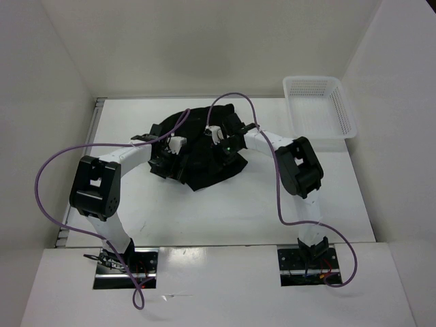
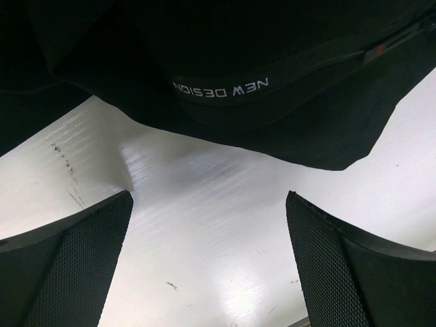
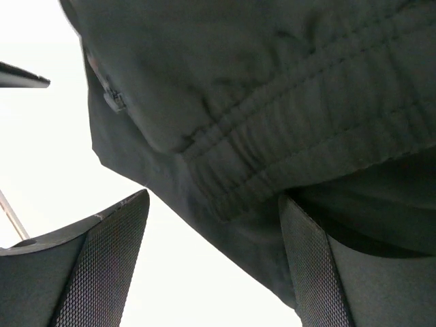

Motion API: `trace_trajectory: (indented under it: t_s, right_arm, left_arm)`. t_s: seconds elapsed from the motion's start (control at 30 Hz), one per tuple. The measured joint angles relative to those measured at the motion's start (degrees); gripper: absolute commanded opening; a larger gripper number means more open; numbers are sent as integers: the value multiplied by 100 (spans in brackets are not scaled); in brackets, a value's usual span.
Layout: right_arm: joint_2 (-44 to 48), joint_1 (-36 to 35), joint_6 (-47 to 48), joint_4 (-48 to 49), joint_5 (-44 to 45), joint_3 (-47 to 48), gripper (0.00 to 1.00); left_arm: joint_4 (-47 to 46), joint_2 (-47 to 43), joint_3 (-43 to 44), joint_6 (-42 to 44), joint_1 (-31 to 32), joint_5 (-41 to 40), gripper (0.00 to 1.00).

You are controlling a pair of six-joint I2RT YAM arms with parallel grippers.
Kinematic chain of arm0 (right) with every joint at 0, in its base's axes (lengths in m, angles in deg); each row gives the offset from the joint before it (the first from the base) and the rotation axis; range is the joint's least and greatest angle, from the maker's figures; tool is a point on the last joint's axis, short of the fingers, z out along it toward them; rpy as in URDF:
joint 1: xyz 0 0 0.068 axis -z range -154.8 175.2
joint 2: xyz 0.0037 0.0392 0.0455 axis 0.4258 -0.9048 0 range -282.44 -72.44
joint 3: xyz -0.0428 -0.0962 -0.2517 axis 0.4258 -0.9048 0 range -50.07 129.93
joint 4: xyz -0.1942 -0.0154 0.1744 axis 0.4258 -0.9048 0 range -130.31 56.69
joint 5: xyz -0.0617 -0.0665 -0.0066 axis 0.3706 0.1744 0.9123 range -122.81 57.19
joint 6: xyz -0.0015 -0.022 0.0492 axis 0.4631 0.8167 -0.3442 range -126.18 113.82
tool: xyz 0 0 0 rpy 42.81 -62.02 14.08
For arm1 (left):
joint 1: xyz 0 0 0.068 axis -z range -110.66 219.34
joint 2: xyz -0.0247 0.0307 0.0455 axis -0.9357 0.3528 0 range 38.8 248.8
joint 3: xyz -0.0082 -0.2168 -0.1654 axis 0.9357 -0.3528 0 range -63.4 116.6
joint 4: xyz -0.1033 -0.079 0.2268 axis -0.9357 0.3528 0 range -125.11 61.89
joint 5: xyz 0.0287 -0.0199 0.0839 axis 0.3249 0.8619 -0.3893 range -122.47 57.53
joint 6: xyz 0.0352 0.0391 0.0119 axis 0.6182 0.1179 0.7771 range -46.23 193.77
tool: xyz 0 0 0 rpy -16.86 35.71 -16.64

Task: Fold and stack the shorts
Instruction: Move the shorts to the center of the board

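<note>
Table: white, bare in front | shorts: black heap at centre, unfolded | basket: 2 o'clock, apart | left gripper: jaws apart at heap's 9 o'clock edge, holding nothing | right gripper: jaws apart, waistband between, unclamped, judged repositioning.

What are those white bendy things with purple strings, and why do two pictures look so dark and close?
Those are two robot arms bolted to a white table. The purple strings are their cables. The big picture is taken from above. The two dark ones come from small cameras on the arms' wrists, right behind each gripper, so you see its two black fingers up close. On the table lies a heap of black soft fabric shorts, and at the far right corner a white plastic mesh basket. The left gripper is open over bare table at the cloth's edge. The right gripper is open too, with cloth lying between its fingers, but it is not squeezing it.
</note>
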Motion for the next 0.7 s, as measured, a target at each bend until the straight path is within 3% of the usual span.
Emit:
trace_trajectory:
  t_s: [0.2,0.4,0.5,0.7]
  right_arm:
    - [109,9,-223,59,-22,-188,78]
    - [-114,9,-446,181,61,485,69]
    - [-114,0,-509,275,90,557,61]
    - [-155,-109,-717,323,184,557,35]
  left_arm:
    - [-2,0,0,-2,0,7,100]
    - [-2,0,-2,0,0,4,100]
    - [-2,0,-2,0,0,4,100]
    - [-11,0,-2,0,0,4,100]
